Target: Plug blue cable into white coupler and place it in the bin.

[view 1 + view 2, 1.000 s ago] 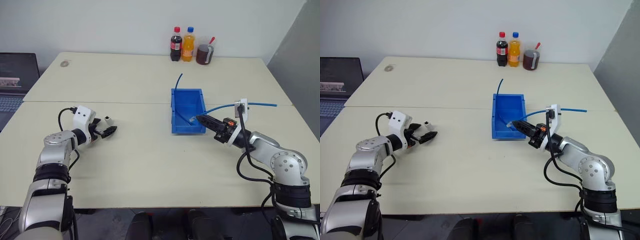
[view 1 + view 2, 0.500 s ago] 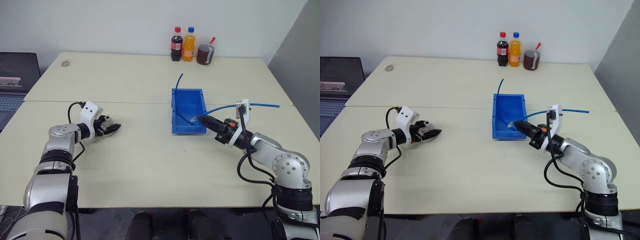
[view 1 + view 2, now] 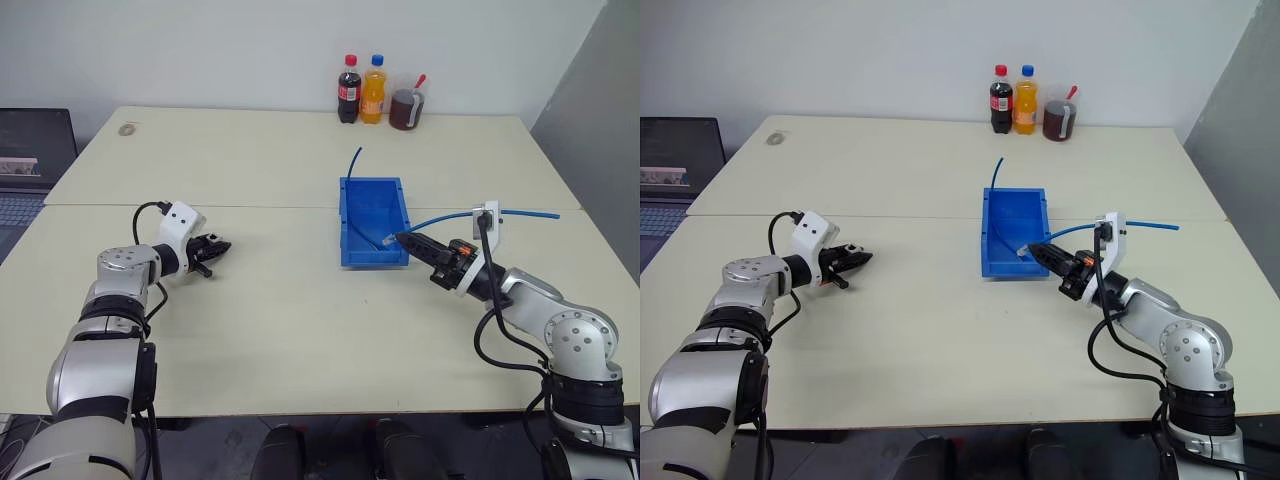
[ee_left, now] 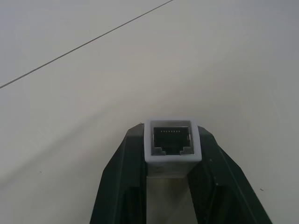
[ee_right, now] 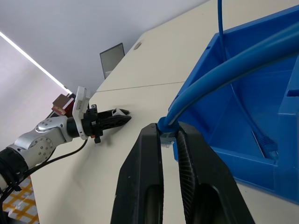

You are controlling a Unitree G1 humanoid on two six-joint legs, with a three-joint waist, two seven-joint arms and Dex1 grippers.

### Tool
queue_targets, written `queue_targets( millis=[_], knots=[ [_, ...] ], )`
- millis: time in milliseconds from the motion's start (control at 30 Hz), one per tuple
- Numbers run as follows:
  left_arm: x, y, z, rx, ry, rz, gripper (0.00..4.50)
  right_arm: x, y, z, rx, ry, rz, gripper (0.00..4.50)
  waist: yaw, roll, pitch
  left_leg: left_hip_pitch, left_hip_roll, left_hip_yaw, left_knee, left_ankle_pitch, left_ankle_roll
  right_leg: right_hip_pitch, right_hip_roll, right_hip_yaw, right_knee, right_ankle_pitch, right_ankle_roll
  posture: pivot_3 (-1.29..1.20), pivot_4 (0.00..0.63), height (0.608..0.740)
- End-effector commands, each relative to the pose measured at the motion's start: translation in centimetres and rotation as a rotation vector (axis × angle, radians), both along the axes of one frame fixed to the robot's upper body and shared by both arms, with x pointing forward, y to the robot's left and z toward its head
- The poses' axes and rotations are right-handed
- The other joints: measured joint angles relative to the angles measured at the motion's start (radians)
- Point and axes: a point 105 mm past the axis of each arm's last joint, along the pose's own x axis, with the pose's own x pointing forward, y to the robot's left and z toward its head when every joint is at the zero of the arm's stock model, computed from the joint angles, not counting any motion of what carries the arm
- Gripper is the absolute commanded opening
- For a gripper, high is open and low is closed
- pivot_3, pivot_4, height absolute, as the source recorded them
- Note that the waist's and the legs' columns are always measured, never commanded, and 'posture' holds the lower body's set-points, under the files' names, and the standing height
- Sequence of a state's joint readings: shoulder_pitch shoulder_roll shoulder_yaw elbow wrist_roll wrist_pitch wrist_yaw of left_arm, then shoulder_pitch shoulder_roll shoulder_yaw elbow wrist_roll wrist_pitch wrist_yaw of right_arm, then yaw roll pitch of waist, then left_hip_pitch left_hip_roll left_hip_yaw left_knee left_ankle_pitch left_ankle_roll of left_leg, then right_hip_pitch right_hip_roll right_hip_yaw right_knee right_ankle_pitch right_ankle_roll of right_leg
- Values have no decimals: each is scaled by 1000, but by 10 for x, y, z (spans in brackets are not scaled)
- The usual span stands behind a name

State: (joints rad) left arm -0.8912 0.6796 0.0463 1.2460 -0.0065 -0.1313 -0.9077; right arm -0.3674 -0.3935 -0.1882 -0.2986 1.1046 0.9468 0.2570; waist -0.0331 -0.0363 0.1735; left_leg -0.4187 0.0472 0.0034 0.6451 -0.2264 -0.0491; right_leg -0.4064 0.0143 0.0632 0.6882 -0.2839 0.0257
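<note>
The white coupler [image 4: 172, 141] sits pinched between the black fingers [image 4: 122, 168] of my left gripper [image 3: 212, 247], its dark socket facing outward, low over the left half of the table. At the front right corner of the blue bin [image 3: 374, 259], my right gripper [image 3: 405, 241] is shut on the blue cable [image 3: 520, 211] just behind its plug. That cable trails off to the right. A second blue cable [image 3: 355, 163] lies in the bin and sticks out over its back wall.
Two bottles [image 3: 349, 88] [image 3: 375, 88] and a cup of dark drink [image 3: 406, 108] stand at the table's far edge. A laptop [image 3: 30, 150] sits off the left side. A small round object [image 3: 126, 129] lies at the far left corner. A seam [image 3: 260, 207] crosses the table.
My left gripper's fingers, open around the white coupler a second ago, have shut on it, and the wrist has rolled slightly. The right arm has kept still with the cable.
</note>
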Motion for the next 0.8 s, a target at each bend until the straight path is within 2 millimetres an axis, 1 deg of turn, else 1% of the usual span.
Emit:
queue_targets(
  millis=[33, 100, 167, 233, 300, 333, 367, 433, 500, 567, 667, 733, 800],
  knots=[
    [1, -9, 10, 48, -20, -88, 799, -6, -3, 13, 19, -59, 0, 178, 0, 0, 0, 0, 0, 0, 0, 0, 0, 0, 0, 0, 0, 0, 0, 0, 150, 740],
    [-2, -28, 16, 38, -28, -226, 799, -8, -3, 14, 12, -60, 10, 178, 1, 0, 0, 0, 0, 0, 0, 0, 0, 0, 0, 0, 0, 0, 0, 0, 150, 740],
    [-9, -56, 22, -12, -21, -399, 799, -9, -2, 16, -3, -67, 37, 178, 2, 0, 0, -1, 0, 0, 0, 0, 0, 0, 0, 0, -1, 0, 0, 0, 150, 740],
    [-19, -82, 25, -39, -1, -558, 799, -11, 0, 19, -43, -83, 79, 178, 8, 0, 0, -2, -1, 0, 0, 0, 0, 0, -1, -1, -1, 0, 0, 0, 150, 740],
    [-37, -117, 25, -50, 31, -758, 799, -13, 7, 21, -121, -116, 155, 178, 5, 0, 0, -2, -1, 0, 1, 0, 0, 0, -1, 0, -1, 0, 0, 0, 150, 740],
    [-47, -132, 24, -51, 47, -837, 799, -15, 11, 22, -161, -133, 189, 178, 4, 1, 0, -2, -1, 0, 1, 0, 0, 0, -1, 0, -1, 0, 0, 0, 150, 740],
    [-56, -145, 21, -43, 61, -908, 799, -15, 14, 21, -216, -160, 215, 178, 2, 0, 0, -2, -1, 1, 1, 0, 0, 0, -1, 1, -2, 0, 0, 0, 150, 740],
    [-71, -162, 14, -22, 85, -1006, 799, -15, 20, 17, -304, -203, 257, 178, 0, 0, 0, -2, -1, 0, 1, 0, 0, 0, -1, 1, -2, 0, 0, 0, 150, 740],
    [-80, -174, 1, 15, 105, -1067, 799, -17, 26, 11, -369, -239, 302, 178, -4, 0, 0, -2, 0, 0, 1, 0, 0, 0, 1, 1, -2, 0, 0, 0, 150, 740],
    [-87, -178, -17, 79, 120, -1110, 799, -21, 33, 3, -423, -268, 349, 178, -7, 1, 0, 0, 0, -1, 0, 0, 0, 0, 2, 1, 0, -1, -1, 0, 150, 740],
    [-86, -180, -35, 162, 118, -1119, 799, -24, 39, -12, -501, -306, 397, 178, -7, 1, 0, 1, 0, -1, 1, 0, 0, 0, 2, 1, 1, -1, -1, 0, 150, 740],
    [-84, -183, -42, 182, 115, -1122, 799, -27, 42, -19, -533, -325, 425, 178, 0, 1, 0, 1, 0, -1, 1, 0, 0, 0, 2, 1, 1, -1, -1, 0, 150, 740],
    [-82, -188, -43, 162, 115, -1117, 799, -29, 46, -25, -557, -344, 448, 178, 4, 1, -1, 2, -1, 0, 2, 0, 0, 1, 1, 1, 1, -1, 0, 0, 150, 740]
  ],
)
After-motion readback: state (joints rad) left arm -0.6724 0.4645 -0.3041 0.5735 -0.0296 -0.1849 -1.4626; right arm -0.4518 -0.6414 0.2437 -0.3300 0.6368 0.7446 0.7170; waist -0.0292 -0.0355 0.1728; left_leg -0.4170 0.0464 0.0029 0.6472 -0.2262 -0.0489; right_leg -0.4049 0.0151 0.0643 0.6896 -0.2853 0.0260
